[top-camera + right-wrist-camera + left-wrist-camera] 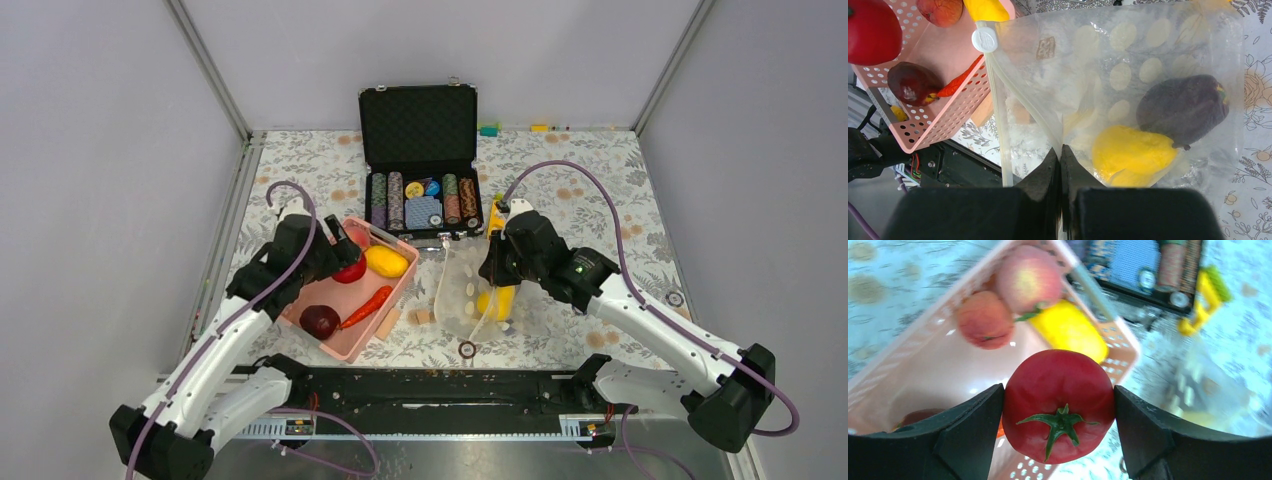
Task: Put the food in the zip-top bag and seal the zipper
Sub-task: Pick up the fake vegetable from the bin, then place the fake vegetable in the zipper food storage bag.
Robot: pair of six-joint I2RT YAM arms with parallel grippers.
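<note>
Two pieces of the food already lay inside the zip-top bag point(1128, 55): a yellow fruit point(1130, 152) and a dark purple fruit point(1182, 107), close against each other toward the closed end. The bag lay on the bench point(600, 180) just beside the pink basket point(948, 117).

Left claw point(1058, 407): pinching a red tomato point(1058, 385) across its widest part, green calyx toward the wrist camera, held above the basket.

Right claw point(1061, 160): pressed together on the bag film, near the zipper point(998, 115). The wrist view did not show whether it held one layer or both, so how far the mouth stood open was unconfirmed. A white slider tab point(984, 39) sat at the basket end of the zipper.

In the basket: a peach point(984, 320), an apple-like piece point(1029, 279), a yellow oval piece point(387, 261), a red chilli point(366, 305) and a dark red fruit point(319, 321).

Handling, judged:
- The tomato looked rigid, light and glossy. It would likely slip if gripped off centre, so the hold across the middle seemed sound.
- The bag film looked thin and limp and would probably collapse unsupported. It seemed best taken at the stiffer zipper strip by the lip.
- The chilli was slender and lay low, so it seemed best taken across mid-length.
</note>
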